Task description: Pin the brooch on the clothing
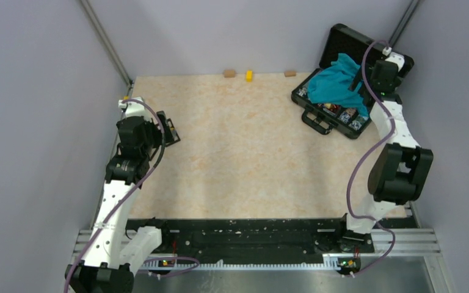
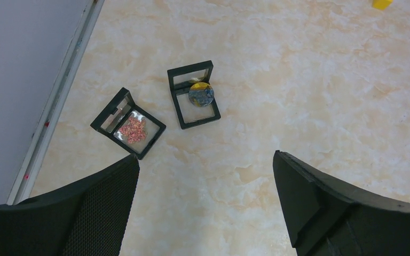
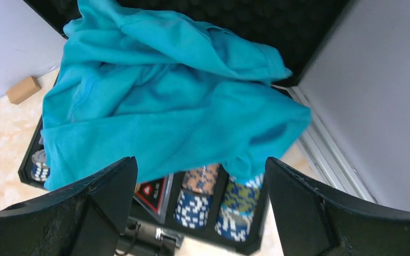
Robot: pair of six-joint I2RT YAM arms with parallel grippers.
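The brooch [image 2: 133, 129], a pink-red glittery ornament, lies in a small open black frame box [image 2: 152, 140] on the marbled table, just beyond my left gripper's left finger. My left gripper [image 2: 205, 160] is open above bare tabletop, with nothing between its fingers. The clothing [image 3: 165, 101], a crumpled teal T-shirt [image 1: 336, 82], is heaped in the open black case [image 1: 317, 119] at the far right. My right gripper [image 3: 201, 162] hovers open over the shirt's near edge and holds nothing.
A second black frame box [image 2: 193, 95] holds a round blue-and-yellow piece. Rows of poker chips [image 3: 195, 205] fill the case beneath the shirt. Two wooden blocks [image 1: 229, 73] [image 1: 290, 73] and a yellow block [image 1: 249, 75] sit by the back wall. A metal rail [image 2: 58, 101] edges the table's left side.
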